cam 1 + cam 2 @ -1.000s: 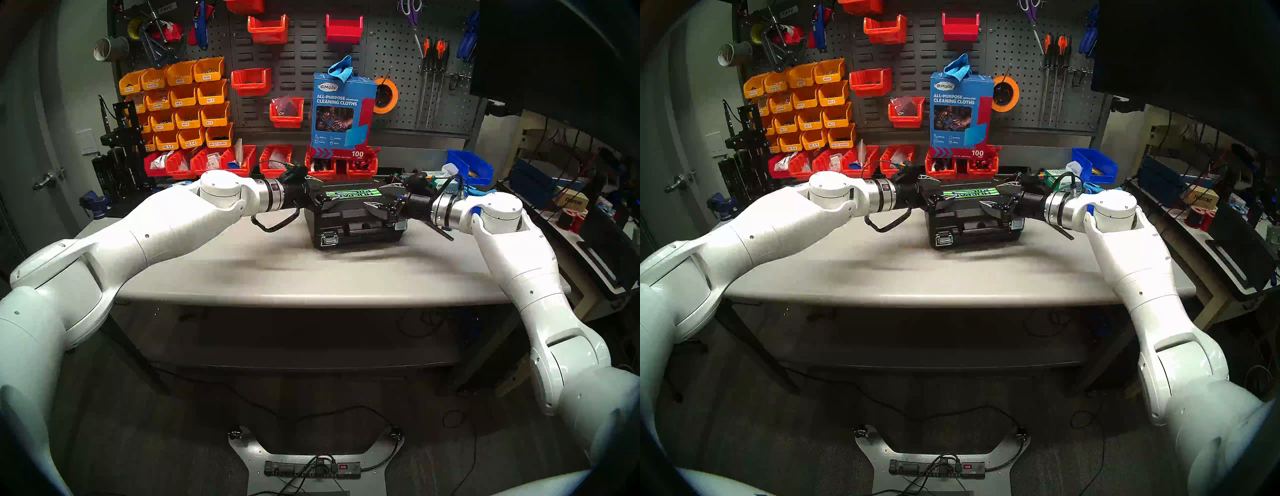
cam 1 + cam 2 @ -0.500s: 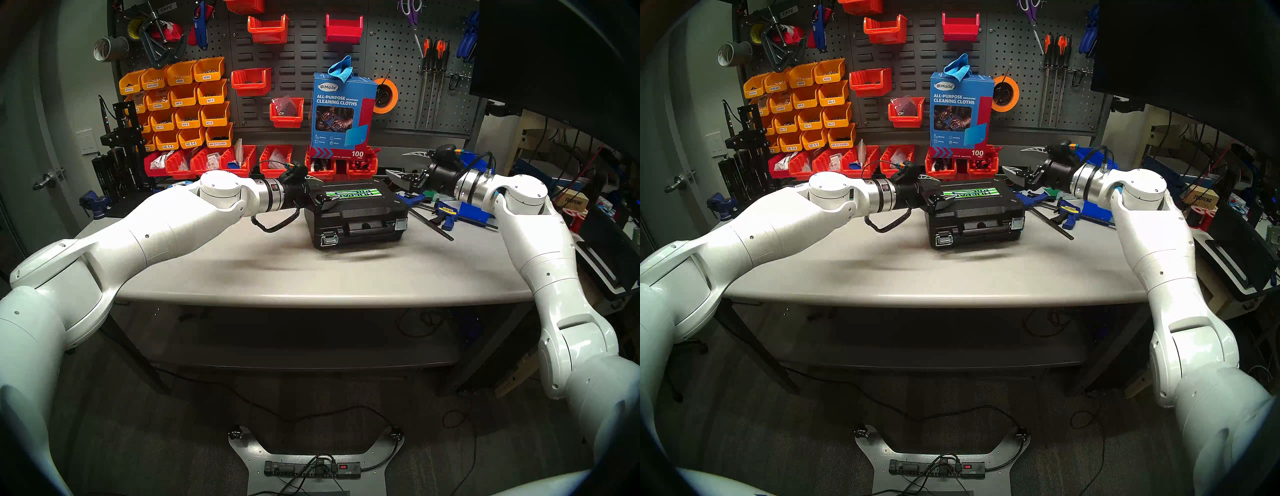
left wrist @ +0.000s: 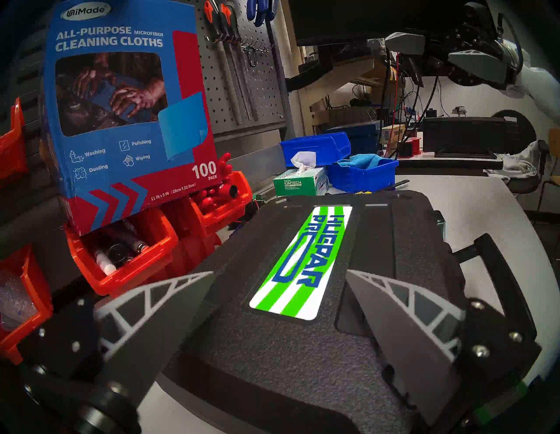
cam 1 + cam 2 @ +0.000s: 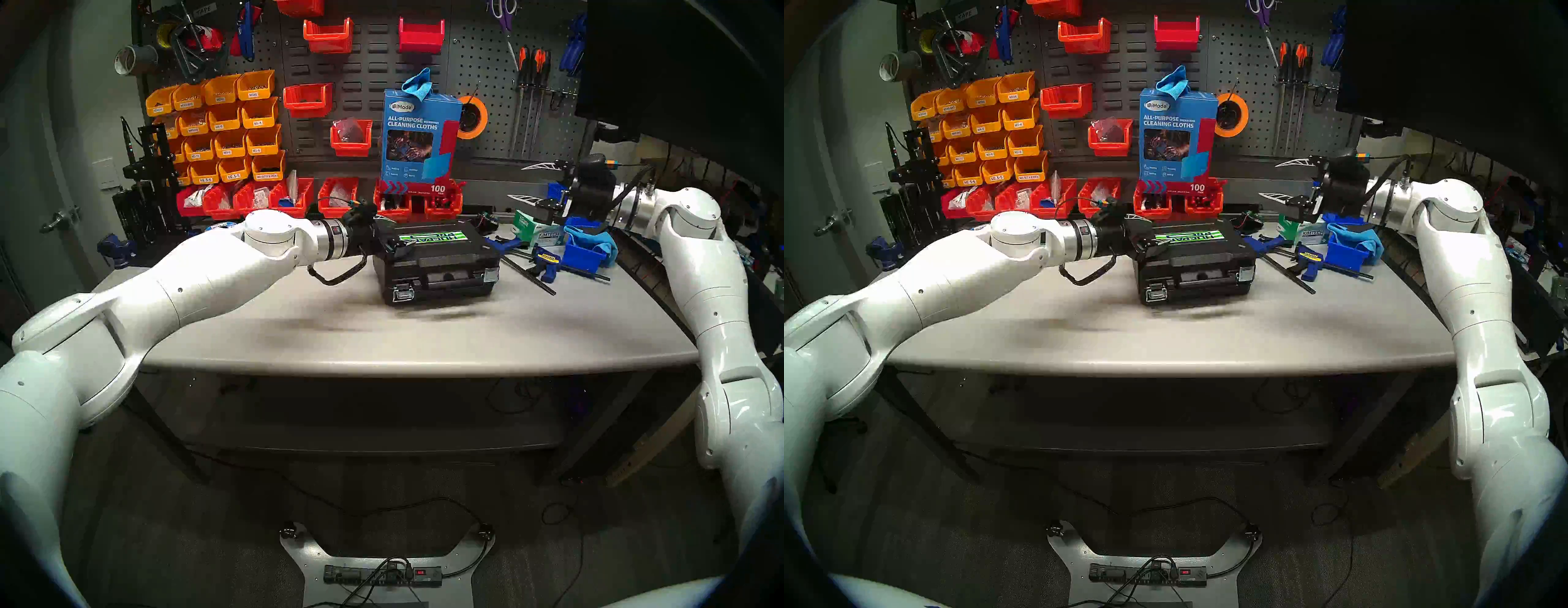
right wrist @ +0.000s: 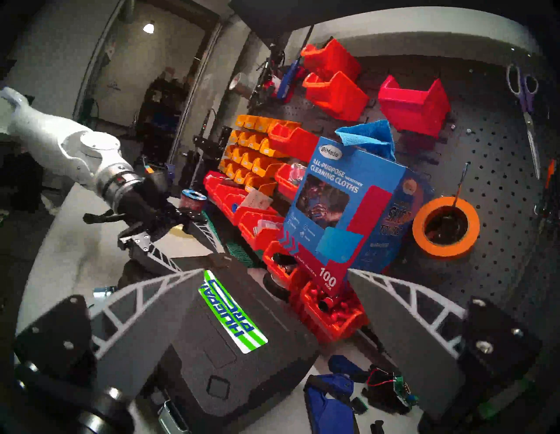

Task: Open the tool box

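Grey workbench (image 4: 424, 339) is backing onto a pegboard (image 4: 479, 68) of orange, red bins; the tool box (image 4: 437, 263) is lying shut at centre frame (front latches facing the head camera). Left gripper (image 3: 280, 274), jaws spread, is straddling its lid; right gripper (image 4: 532, 180), also spread and empty, is hovering at the upper right. The right wrist view is showing a small circuit board (image 5: 400, 386).

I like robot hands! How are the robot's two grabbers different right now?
The left gripper sits low, over the tool box lid; the right gripper hangs high, off beside it. The left one's fingers lie side by side; the right one's are stacked. Both are open and hold nothing.
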Robot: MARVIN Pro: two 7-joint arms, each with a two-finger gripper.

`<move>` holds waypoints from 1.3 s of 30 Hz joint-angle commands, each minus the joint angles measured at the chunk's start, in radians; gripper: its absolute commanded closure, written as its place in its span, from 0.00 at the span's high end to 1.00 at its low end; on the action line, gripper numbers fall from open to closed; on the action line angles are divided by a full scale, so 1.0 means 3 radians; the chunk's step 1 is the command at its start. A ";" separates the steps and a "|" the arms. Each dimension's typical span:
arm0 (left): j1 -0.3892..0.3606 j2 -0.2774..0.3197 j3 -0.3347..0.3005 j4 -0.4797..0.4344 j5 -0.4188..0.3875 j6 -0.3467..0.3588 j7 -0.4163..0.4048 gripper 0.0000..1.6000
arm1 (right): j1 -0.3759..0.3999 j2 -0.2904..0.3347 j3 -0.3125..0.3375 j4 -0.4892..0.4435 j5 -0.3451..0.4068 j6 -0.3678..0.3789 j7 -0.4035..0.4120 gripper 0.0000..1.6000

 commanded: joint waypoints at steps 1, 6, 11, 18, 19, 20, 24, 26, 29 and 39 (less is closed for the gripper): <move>0.0170 0.0007 0.0179 0.0031 0.0081 0.0083 -0.0013 1.00 | 0.0139 0.0257 -0.0154 0.0031 0.0047 -0.0056 0.0429 1.00; 0.0165 0.0006 0.0191 0.0032 0.0087 0.0084 -0.0011 1.00 | 0.0160 0.0305 -0.0395 0.0092 0.0054 -0.0190 0.0705 1.00; 0.0162 0.0006 0.0198 0.0032 0.0089 0.0086 -0.0010 1.00 | 0.0212 0.0307 -0.0573 0.0146 0.0049 -0.0301 0.0722 1.00; 0.0156 0.0007 0.0209 0.0033 0.0087 0.0086 -0.0009 1.00 | 0.0313 0.0351 -0.0867 0.0243 0.0009 -0.0516 0.0722 1.00; 0.0155 0.0007 0.0211 0.0033 0.0087 0.0086 -0.0009 1.00 | 0.0327 0.0359 -0.0910 0.0258 0.0016 -0.0544 0.0722 1.00; 0.0154 0.0007 0.0211 0.0033 0.0086 0.0085 -0.0009 1.00 | 0.0333 0.0366 -0.0948 0.0258 0.0012 -0.0567 0.0722 1.00; 0.0151 0.0007 0.0217 0.0033 0.0085 0.0085 -0.0008 1.00 | 0.0371 0.0400 -0.1126 0.0281 -0.0004 -0.0685 0.0722 1.00; 0.0149 0.0007 0.0221 0.0033 0.0084 0.0085 -0.0007 1.00 | 0.0393 0.0417 -0.1207 0.0301 0.0001 -0.0742 0.0722 1.00; 0.0147 0.0007 0.0225 0.0034 0.0084 0.0086 -0.0007 1.00 | 0.0432 0.0439 -0.1314 0.0332 0.0010 -0.0811 0.0722 1.00; 0.0139 0.0008 0.0239 0.0034 0.0083 0.0089 -0.0004 1.00 | 0.0558 0.0440 -0.1575 0.0466 0.0094 -0.0975 0.0722 1.00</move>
